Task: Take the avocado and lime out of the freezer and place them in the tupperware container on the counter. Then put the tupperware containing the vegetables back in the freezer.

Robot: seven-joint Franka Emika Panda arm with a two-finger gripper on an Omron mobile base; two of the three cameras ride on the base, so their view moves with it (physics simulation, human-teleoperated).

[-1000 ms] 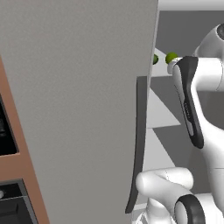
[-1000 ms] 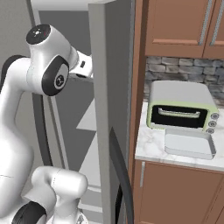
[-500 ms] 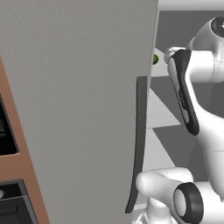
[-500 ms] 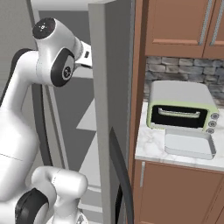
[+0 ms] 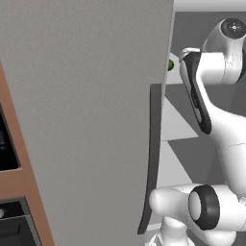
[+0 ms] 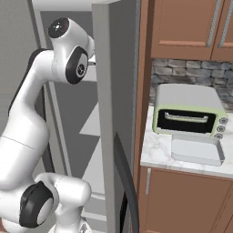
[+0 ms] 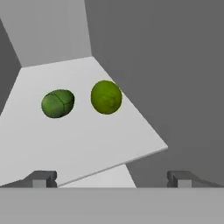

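The fingers (image 7: 111, 178) stand wide apart and hold nothing, aimed into the freezer (image 6: 73, 113) at a white shelf (image 7: 83, 144) where the avocado (image 7: 57, 103) and the lime (image 7: 106, 97) lie side by side, close but not touching, both back from the shelf's front edge. The likeliest slip is a nudge: both fruits are round and smooth, so a fingertip that lands off-centre could roll one into the other or off the shelf. Closing on both at once is also a risk, since they sit so near each other. The open door (image 5: 86, 120) with its dark handle (image 5: 153, 158) stands just beside the arm and narrows the way in and out; a wide swing back could strike it. The tupperware (image 6: 197, 149) waits on the counter (image 6: 159, 154) beyond the door, just in front of the toaster oven (image 6: 189, 110), so the carry must clear the door's edge.
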